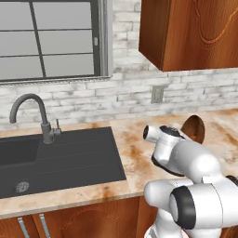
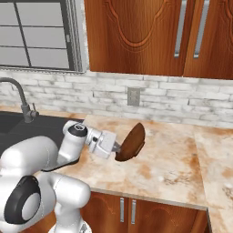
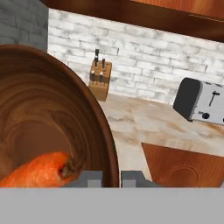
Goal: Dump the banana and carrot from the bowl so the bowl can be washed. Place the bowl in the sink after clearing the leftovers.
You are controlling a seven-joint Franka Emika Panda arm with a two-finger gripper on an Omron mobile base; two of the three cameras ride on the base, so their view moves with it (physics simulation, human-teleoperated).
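Observation:
My gripper (image 2: 119,148) is shut on the rim of the dark wooden bowl (image 2: 132,142), which hangs tipped up on its edge above the counter, right of the sink (image 2: 16,126). From the left base, the bowl (image 1: 195,127) peeks out behind my arm. In the hand view the two fingertips of the gripper (image 3: 111,178) pinch the bowl's (image 3: 48,113) rim, and the orange carrot (image 3: 39,171) lies low inside the bowl near them. The banana is out of view. The sink (image 1: 69,160) is a dark basin with a curved faucet (image 1: 32,111).
A knife block (image 3: 99,78) and a toaster (image 3: 203,101) stand on the counter by the brick wall beyond the bowl. A wall outlet (image 2: 133,96) sits behind. Wooden upper cabinets (image 2: 150,36) hang overhead. Marbled counter (image 2: 173,164) stretches to the right.

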